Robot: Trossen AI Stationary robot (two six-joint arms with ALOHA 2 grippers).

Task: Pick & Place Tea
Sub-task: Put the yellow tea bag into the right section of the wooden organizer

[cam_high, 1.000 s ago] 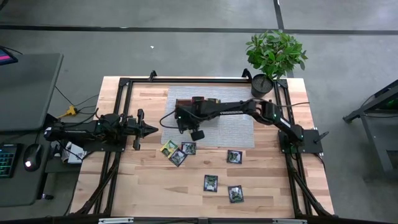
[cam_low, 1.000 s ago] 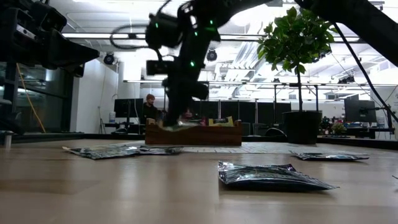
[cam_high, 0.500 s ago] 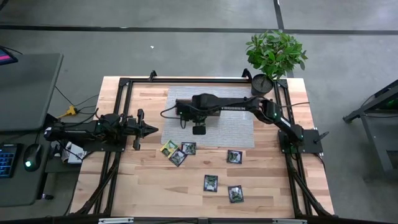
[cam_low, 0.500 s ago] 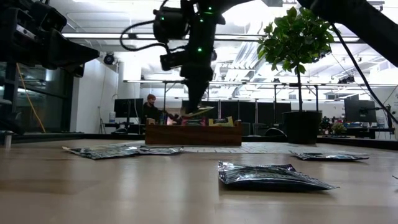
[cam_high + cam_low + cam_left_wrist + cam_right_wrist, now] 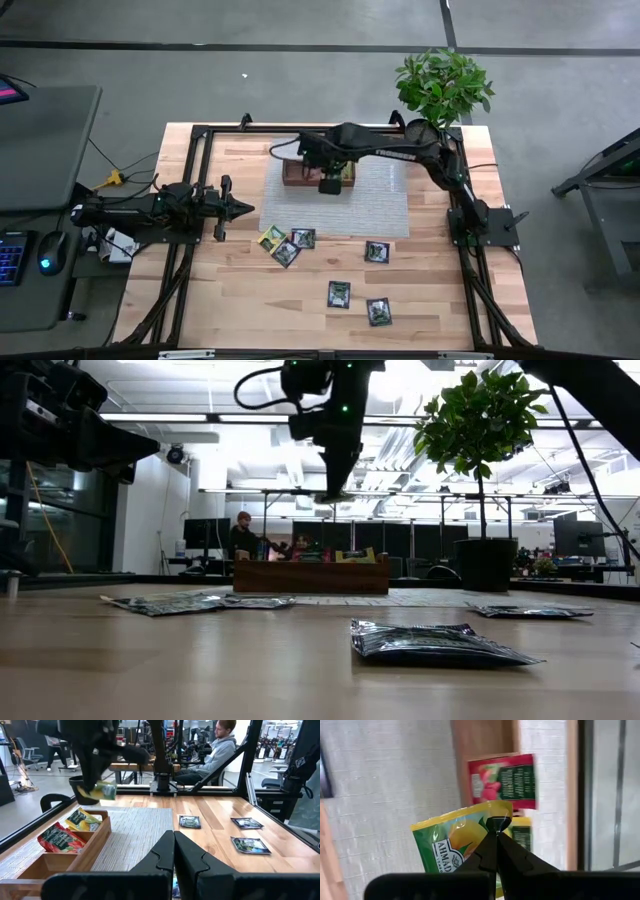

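- Presently, item one: right gripper (image 5: 496,837), poised above the brown wooden three-compartment tray (image 5: 292,176) at the far side of the grey woven mat (image 5: 375,205); fingers pinched tight on one edge of a yellow-green foil tea packet (image 5: 457,845), which hangs below them clear of the tray.
- Item two: left gripper (image 5: 174,851), parked over the table's left side, well apart from the tray, fingers pressed together on nothing.
- Item three: tea already in the tray, a red packet (image 5: 504,781) in one compartment and another yellow-green packet (image 5: 521,836) in the next.
- Item four: loose dark packets (image 5: 339,294) on the pale wooden tabletop (image 5: 230,290), near side, six or so, awaiting collection.
- Handling note, as judgement: the step in hand looks like delivery. It would go best with the held packet centred over the compartment holding its yellow-green match and lowered until its free edge is inside the walls before the fingers part, since a packet held by one edge may swing and catch a divider.
- View notes: the right wrist view alone shows the grip and the printed label; the high view hides the packet beneath the arm. The left wrist view alone shows the tray's dividers from the side. The low view shows the gripper's height above the tray and a seated person in the room beyond.
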